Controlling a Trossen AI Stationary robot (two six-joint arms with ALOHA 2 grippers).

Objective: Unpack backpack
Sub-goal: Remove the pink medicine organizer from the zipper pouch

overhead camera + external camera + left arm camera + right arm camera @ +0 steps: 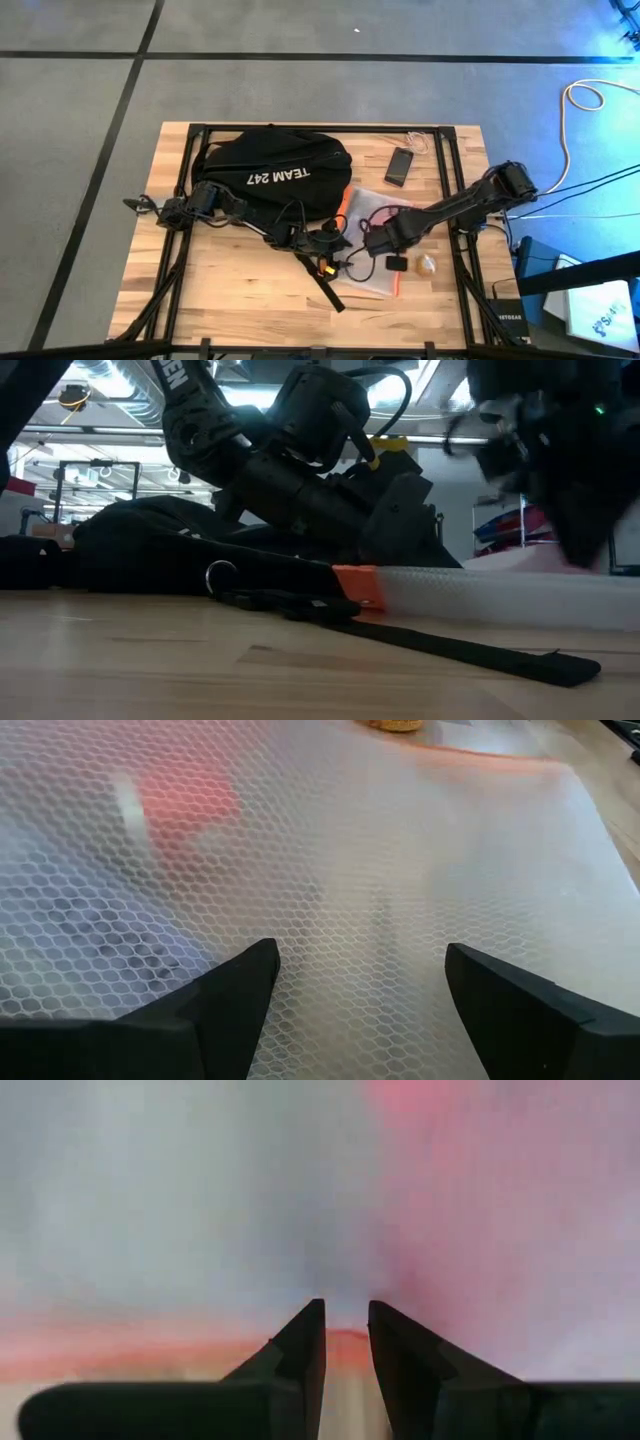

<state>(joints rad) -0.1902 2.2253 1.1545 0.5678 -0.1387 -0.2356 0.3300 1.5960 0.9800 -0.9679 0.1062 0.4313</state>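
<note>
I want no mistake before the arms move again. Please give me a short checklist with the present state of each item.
1. Mesh pouch is out of the backpack: ok.
2. Left claw open over the pouch: ok.
3. Right claw nearly shut at the pouch's orange edge: ok.
4. Right claw really grips the pouch: cannot tell.
5. Phone lies apart from both arms: ok.

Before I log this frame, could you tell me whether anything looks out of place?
Nothing is spilled or damaged. The only oddity: a backpack strap trails loose across the table, beside the mesh pouch.
</note>
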